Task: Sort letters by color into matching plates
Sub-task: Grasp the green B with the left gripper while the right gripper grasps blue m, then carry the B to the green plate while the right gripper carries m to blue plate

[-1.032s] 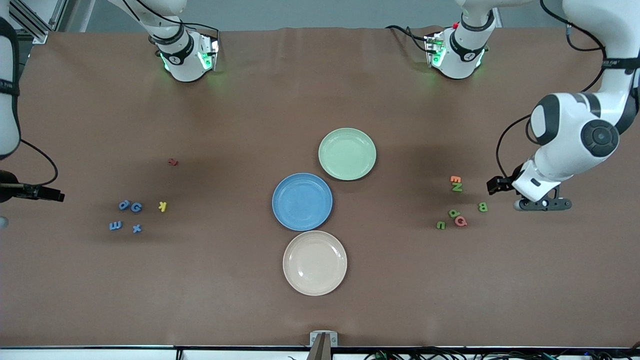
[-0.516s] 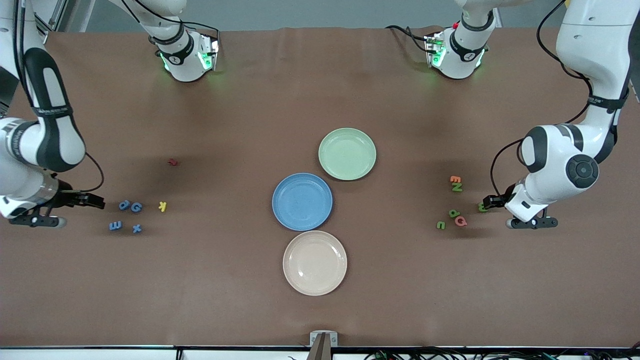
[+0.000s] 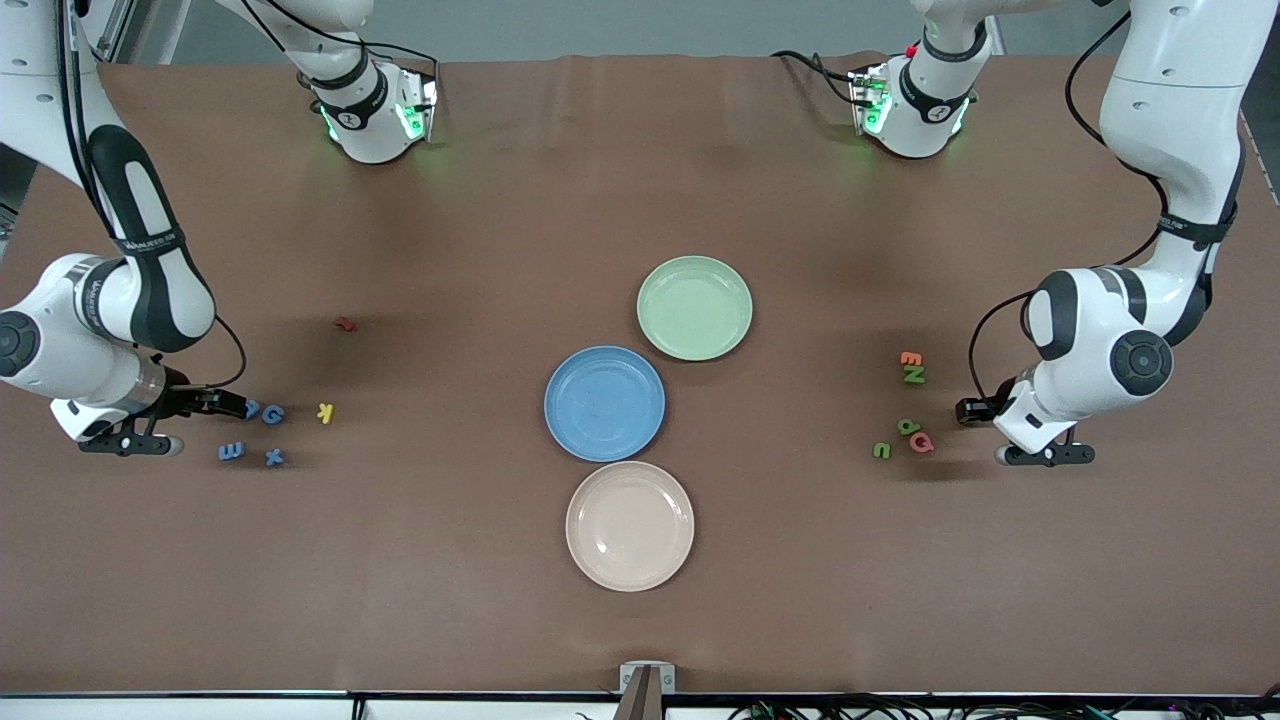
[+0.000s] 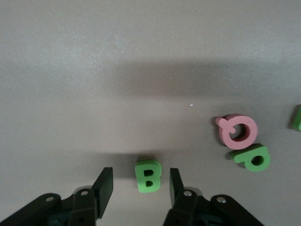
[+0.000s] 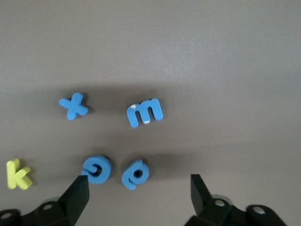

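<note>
**A:** Front view?

**B:** I've got the blue plate [image 3: 604, 403] and white plate [image 3: 695, 307] touching mid-table. Blue letters [image 3: 250, 435] lie toward the right arm's end, green letters [image 3: 905, 405] toward the left arm's.

**A:** Left wrist?

**B:** My left gripper [image 4: 140, 186] is low at the table, jaws spread either side of the green B [image 4: 148, 176], not touching it.

**A:** Right wrist?

**B:** Right gripper [image 5: 140, 194] jaws wide apart, G [image 5: 97, 170] by one finger, p [image 5: 136, 174] between them.
</note>
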Robot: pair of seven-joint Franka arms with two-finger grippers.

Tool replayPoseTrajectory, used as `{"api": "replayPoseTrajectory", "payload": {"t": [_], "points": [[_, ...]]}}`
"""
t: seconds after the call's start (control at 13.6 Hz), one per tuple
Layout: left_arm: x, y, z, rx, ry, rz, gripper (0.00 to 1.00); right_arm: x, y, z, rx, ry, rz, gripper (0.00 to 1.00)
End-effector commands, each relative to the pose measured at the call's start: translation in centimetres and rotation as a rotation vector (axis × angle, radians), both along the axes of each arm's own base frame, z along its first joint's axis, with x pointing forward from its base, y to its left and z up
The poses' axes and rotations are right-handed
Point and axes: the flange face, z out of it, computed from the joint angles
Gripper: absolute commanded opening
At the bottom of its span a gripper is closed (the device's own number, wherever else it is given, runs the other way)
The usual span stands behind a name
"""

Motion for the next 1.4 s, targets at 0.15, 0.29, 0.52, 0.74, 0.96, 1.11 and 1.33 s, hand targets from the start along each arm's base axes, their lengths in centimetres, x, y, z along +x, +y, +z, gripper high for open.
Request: {"api": "replayPoseTrajectory", "payload": {"t": [0.15, 0.29, 0.52, 0.74, 0.96, 1.11, 1.33], "points": [[0.2, 0.1, -1.9, 0.006, 0.002, -0.006, 0.52, 1.7, -1.0, -2.2, -0.011, -0.02, 0.008, 0.79], [-0.1, 0.1, -2.2, 0.005, 0.009, -0.006, 0.51, 2.4, -1.4, -2.6, -0.015, -0.033, 0.008, 0.78], [-0.2, 0.1, -2.4, 0.006, 0.016, -0.003, 0.3, 3.5, -1.8, -3.0, -0.018, -0.049, 0.03, 0.76], [0.0, 0.2, -0.5, 0.01, 0.011, -0.006, 0.02, 4.0, -2.0, -3.4, -0.017, -0.052, 0.028, 0.75], [-0.1, -0.7, 4.3, 0.015, 0.036, -0.017, 0.01, 3.9, -1.5, -4.3, -0.011, -0.041, 0.03, 0.75], [-0.4, -2.9, 7.4, 0.01, 0.04, -0.047, 0.01, 3.9, -1.3, -4.9, -0.009, -0.046, 0.033, 0.75], [-1.7, -8.3, 10.2, 0.001, 0.062, -0.022, 0.01, 4.0, -1.1, -5.1, -0.01, -0.049, 0.036, 0.71]]}}
